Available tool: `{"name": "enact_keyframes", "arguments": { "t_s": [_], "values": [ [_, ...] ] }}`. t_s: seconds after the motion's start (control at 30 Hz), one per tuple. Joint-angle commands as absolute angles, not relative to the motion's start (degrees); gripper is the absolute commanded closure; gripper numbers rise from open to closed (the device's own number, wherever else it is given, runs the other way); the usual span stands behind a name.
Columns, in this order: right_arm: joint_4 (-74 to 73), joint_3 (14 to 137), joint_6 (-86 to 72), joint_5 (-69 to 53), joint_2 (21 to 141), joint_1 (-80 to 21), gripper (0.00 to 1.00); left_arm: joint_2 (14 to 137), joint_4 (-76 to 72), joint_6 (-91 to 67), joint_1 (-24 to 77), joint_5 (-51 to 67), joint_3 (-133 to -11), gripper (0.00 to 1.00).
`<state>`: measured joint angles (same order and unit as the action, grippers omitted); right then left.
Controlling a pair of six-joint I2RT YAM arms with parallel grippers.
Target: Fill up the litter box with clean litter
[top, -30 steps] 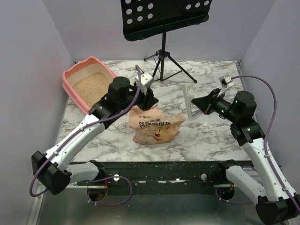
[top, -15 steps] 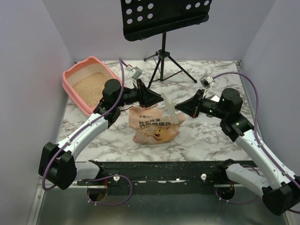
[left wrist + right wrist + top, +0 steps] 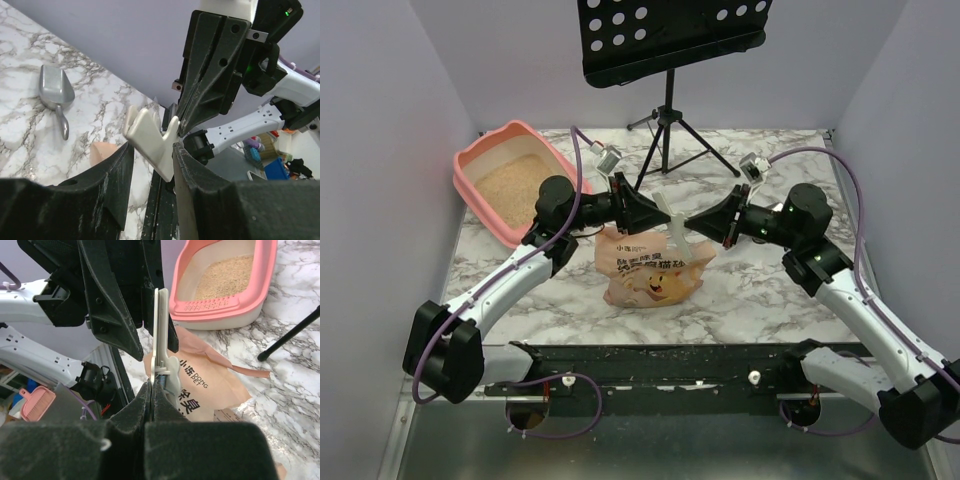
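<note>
- Marble-patterned counter (image 3: 760, 290), pale lilac walls, black perforated music stand (image 3: 670, 40) on a tripod at the back.
- Salmon-pink rectangular plastic litter box (image 3: 470, 160) sits at the far left corner. A layer of fine beige-tan clean litter (image 3: 515, 180) covers its floor, well below the rim.
- Crinkled orange-tan litter bag (image 3: 650, 275) with printed characters and a cat picture lies flat mid-counter, under both hands.
- Right hand (image 3: 692, 226) is clamped tight on the middle of a long cream-white plastic bag clip (image 3: 672, 225), held in the air above the bag.
- Left hand (image 3: 658, 220) meets it head-on, jaws part-way apart and at the clip's middle. Whether its pads press on the clip, I cannot tell.
- A silver metal scoop (image 3: 56, 92) lies loose on the counter in the left wrist view.
- Step in hand, as I judge it: a hand-to-hand pass of the clip. The clip is off the bag, so sealing or unsealing is the business, not pouring.
- Next move calls for the left jaws to close squarely on the clip before the right lets go, or it drops onto the bag.
- Filling looks partly done.
</note>
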<state>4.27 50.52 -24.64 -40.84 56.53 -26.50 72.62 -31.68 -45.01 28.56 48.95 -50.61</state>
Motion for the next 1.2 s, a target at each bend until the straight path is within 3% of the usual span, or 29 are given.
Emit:
{"name": "enact_keyframes", "arguments": {
  "t_s": [0.0, 0.13, 0.2, 0.3, 0.4, 0.53, 0.63, 0.73, 0.83, 1.17],
  "values": [
    [8.8, 50.8, -26.2, -43.2, 57.6, -27.4, 0.99, 73.0, -37.2, -47.2, 28.3, 52.6, -49.9, 0.56],
    [10.5, 50.4, -27.2, -43.7, 58.2, -27.8, 0.99, 72.0, -36.4, -46.2, 28.1, 52.4, -49.6, 0.60],
    [10.7, 49.8, -27.5, -43.9, 58.1, -27.9, 0.99, 71.6, -34.8, -44.9, 28.1, 51.9, -49.7, 0.69],
    [10.8, 48.8, -27.7, -43.9, 57.6, -28.0, 0.99, 70.9, -33.7, -43.7, 28.1, 51.7, -49.7, 0.90],
    [9.2, 47.8, -26.6, -43.3, 56.6, -28.0, 0.99, 70.1, -32.6, -42.5, 28.1, 51.2, -49.7, 1.00],
    [5.0, 48.3, -23.2, -42.3, 55.8, -28.1, 0.81, 68.9, -31.6, -41.1, 28.1, 51.2, -49.7, 1.00],
    [1.9, 49.1, -20.0, -40.6, 54.4, -28.1, 0.53, 68.7, -30.9, -41.0, 28.3, 52.1, -50.0, 1.00],
    [-1.7, 50.3, -16.4, -37.8, 52.2, -28.0, 0.36, 68.4, -29.1, -39.6, 28.9, 52.6, -50.5, 1.00],
    [-3.9, 51.4, -13.6, -36.8, 51.2, -28.0, 0.28, 68.5, -26.6, -37.8, 29.9, 53.9, -51.6, 1.00],
    [-4.1, 53.4, -12.2, -43.2, 54.8, -28.0, 0.26, 67.8, -26.6, -37.2, 31.6, 57.1, -52.0, 1.00]
  ]
}}
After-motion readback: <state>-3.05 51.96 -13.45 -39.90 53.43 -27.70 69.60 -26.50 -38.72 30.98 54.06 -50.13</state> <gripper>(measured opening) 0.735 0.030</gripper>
